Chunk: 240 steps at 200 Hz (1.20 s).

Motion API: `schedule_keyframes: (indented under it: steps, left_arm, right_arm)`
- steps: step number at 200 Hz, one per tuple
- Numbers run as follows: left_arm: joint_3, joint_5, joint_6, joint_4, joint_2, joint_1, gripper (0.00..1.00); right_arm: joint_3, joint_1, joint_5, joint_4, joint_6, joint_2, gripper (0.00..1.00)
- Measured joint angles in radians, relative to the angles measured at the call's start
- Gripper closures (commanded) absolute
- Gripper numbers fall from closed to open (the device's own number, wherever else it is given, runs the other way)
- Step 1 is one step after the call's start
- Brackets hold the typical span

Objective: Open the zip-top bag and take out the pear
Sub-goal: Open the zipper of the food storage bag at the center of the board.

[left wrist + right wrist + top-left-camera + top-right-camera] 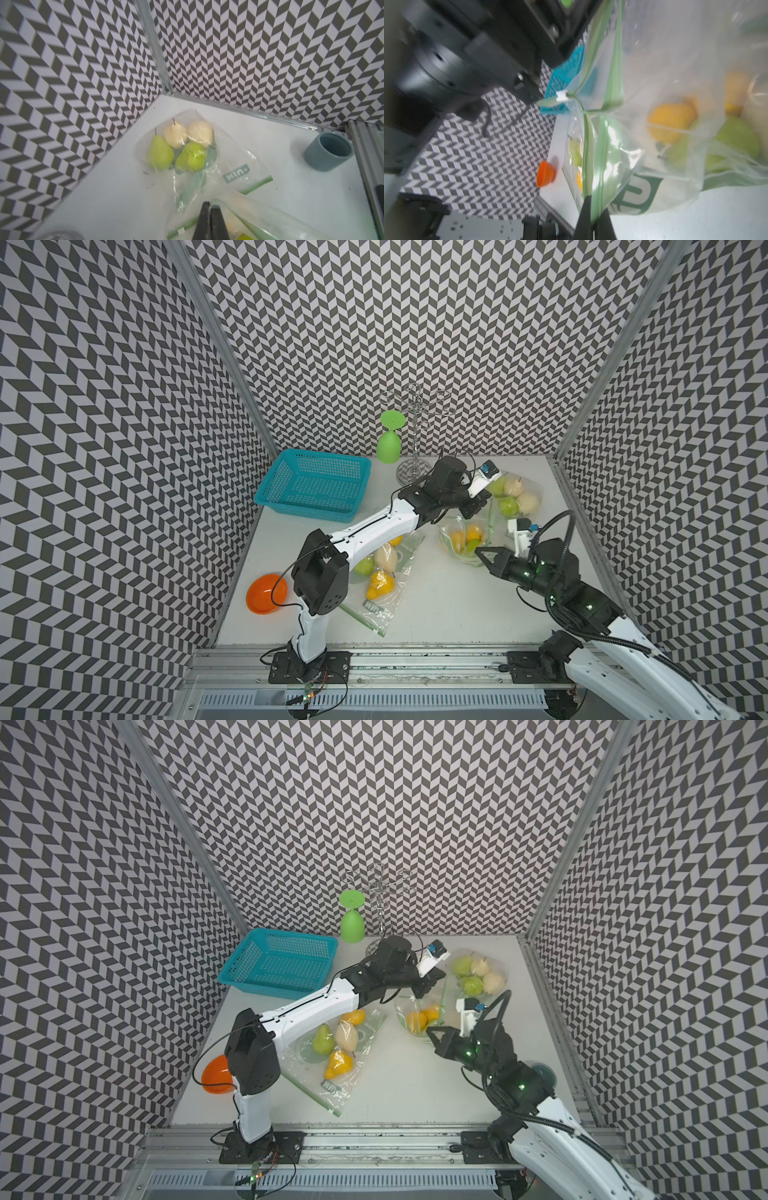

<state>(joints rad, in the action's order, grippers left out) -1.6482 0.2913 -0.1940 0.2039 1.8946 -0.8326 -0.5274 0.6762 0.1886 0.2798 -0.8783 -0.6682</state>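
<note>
Pinched shut, the left fingers point(202, 222) have hold of one lip of the bag point(623, 162). The right fingers point(584, 218) are clamped just as tight on the opposite lip, right on its green zip strip. The bag is stretched between them, off to the right of the blue basket point(272, 483) and nearer the robot than it. Its two lips part from the white slider point(562, 96), so the mouth gapes. A yellow pear point(670, 122) and a green pear point(737, 141) sit inside, low in the plastic. Farther right of the basket, a second bag point(234, 158) of pears lies flat on the worktop point(457, 605). A third bag point(405, 564) lies on the basket's near side, partly under the left arm.
</note>
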Motion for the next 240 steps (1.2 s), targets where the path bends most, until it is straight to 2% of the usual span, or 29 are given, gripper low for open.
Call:
schedule_keyframes:
  steps: [5,18,37,57,79,121,142,162,175,200,210,226,240]
  left_arm:
    - [0.043,0.003,0.002,-0.001,-0.024,0.003,1.00]
    - [0.158,0.000,0.009,-0.010,-0.095,0.009,1.00]
    - [0.312,-0.028,0.019,-0.066,-0.210,0.025,1.00]
    - [0.440,-0.058,0.040,-0.111,-0.326,0.042,1.00]
    - [0.535,-0.076,0.066,-0.154,-0.410,0.047,1.00]
    - [0.637,-0.089,0.125,-0.193,-0.471,0.041,1.00]
    - [0.695,-0.091,0.166,-0.212,-0.523,0.041,1.00]
    - [0.739,-0.093,0.215,-0.231,-0.582,0.040,0.96]
    - [0.763,-0.096,0.257,-0.243,-0.616,0.040,0.95]
    - [0.809,-0.103,0.354,-0.267,-0.662,0.031,0.86]
    - [0.830,-0.106,0.398,-0.275,-0.682,0.024,0.76]
    - [0.869,-0.111,0.472,-0.285,-0.722,0.010,0.66]
    - [0.908,-0.114,0.538,-0.293,-0.768,0.001,0.50]
  right_arm:
    - [0.013,0.053,-0.016,-0.017,-0.014,-0.020,0.94]
    - [0.023,0.165,-0.037,-0.050,-0.045,-0.089,0.74]
    - [0.020,0.263,-0.022,-0.063,-0.058,-0.145,0.45]
    - [-0.014,0.277,-0.039,-0.029,-0.049,-0.130,0.33]
    - [-0.101,0.272,-0.091,0.031,-0.027,-0.079,0.31]
    - [-0.285,0.223,-0.164,0.119,0.050,-0.065,0.28]
    - [-0.308,0.070,-0.116,0.119,0.111,-0.103,0.28]
    - [-0.252,-0.154,0.021,0.037,0.156,-0.178,0.30]
    - [-0.206,-0.250,0.097,-0.016,0.179,-0.249,0.32]
    - [-0.167,-0.300,0.219,-0.056,0.225,-0.424,0.34]
    - [-0.167,-0.300,0.256,-0.067,0.244,-0.475,0.34]
    - [-0.163,-0.304,0.293,-0.093,0.263,-0.510,0.34]
    - [-0.156,-0.312,0.311,-0.107,0.277,-0.512,0.33]
